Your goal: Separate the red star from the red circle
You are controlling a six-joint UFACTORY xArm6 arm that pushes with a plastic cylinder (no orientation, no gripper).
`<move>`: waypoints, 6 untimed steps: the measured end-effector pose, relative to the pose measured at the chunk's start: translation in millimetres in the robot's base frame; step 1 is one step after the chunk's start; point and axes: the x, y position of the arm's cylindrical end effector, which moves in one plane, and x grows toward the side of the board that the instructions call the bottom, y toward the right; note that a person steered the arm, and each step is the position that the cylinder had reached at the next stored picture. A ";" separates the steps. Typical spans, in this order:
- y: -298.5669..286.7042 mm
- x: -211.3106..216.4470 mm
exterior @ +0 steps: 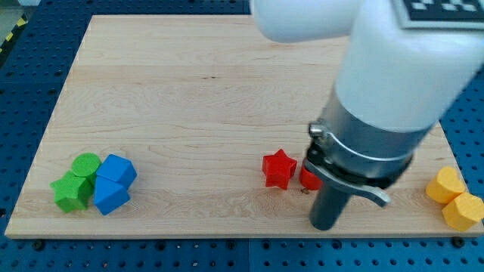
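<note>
Green blocks (76,183) and 2 blue blocks (113,184) are sitting at the view's left on the pale wood board (189,91). Red star (278,168) is nearly touching the half-hidden red circle (308,178); they're not separated yet. My tip (324,224), no pincer, is hovering below them; next I'd wedge between. Yellow blocks (454,198) far right, matte.

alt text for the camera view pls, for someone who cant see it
On a wooden board, my tip sits just below-right of a red star and a half-hidden red circle. Green and blue blocks cluster bottom left, yellow blocks bottom right.
</note>
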 end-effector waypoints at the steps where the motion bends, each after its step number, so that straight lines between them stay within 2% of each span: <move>1: -10.2 -26.6; 2: -10.2 -48.7; 3: -10.2 -49.8; 4: -37.9 -52.5; 6: -43.8 -87.7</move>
